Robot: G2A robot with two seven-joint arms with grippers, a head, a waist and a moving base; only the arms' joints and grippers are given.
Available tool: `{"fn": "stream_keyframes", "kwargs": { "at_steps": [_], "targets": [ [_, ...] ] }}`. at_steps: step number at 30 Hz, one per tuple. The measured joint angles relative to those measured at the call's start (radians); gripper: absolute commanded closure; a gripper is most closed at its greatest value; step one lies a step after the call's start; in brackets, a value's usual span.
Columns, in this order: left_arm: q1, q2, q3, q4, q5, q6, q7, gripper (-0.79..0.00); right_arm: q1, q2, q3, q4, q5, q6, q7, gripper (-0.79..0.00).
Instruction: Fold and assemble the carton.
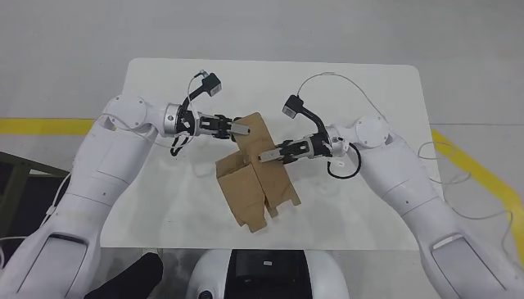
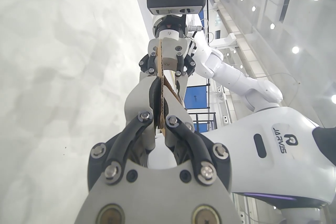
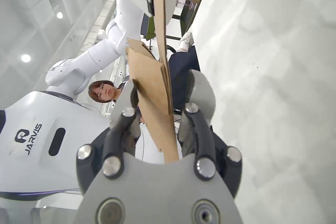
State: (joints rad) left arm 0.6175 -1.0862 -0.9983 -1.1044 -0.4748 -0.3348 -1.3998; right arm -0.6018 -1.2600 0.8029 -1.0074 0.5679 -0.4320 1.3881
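One carton [image 1: 255, 180] over one desk [image 1: 368, 94]; left gripper [image 1: 242, 127] jaws clenched on its edge, right gripper [image 1: 267, 156] jaws astride it, grip not discernible

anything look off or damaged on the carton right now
Nothing torn or spilled. The carton hangs askew above the table, mostly flat, its lower flaps splayed unevenly. The left pincer is clamped on one edge and the right pincer sits at the opposite side.
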Motion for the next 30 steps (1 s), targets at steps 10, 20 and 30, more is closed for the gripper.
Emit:
{"fn": "stream_keyframes", "kwargs": {
  "at_steps": [10, 20, 30],
  "targets": [
    [0.0, 0.002, -0.028, 0.012, -0.057, -0.01, -0.016, -0.785, 0.009, -0.002, -0.018, 0.013, 0.019, -0.001, -0.001, 0.0],
    [0.062, 0.027, -0.141, 0.019, -0.148, 0.011, 0.058, -0.785, -0.026, 0.011, 0.06, 0.027, 0.09, -0.118, -0.119, 0.0],
    [0.104, 0.023, -0.143, -0.01, -0.152, 0.035, 0.155, -0.785, -0.131, 0.044, 0.194, -0.003, -0.026, -0.176, -0.428, 0.0]
  ]
}}
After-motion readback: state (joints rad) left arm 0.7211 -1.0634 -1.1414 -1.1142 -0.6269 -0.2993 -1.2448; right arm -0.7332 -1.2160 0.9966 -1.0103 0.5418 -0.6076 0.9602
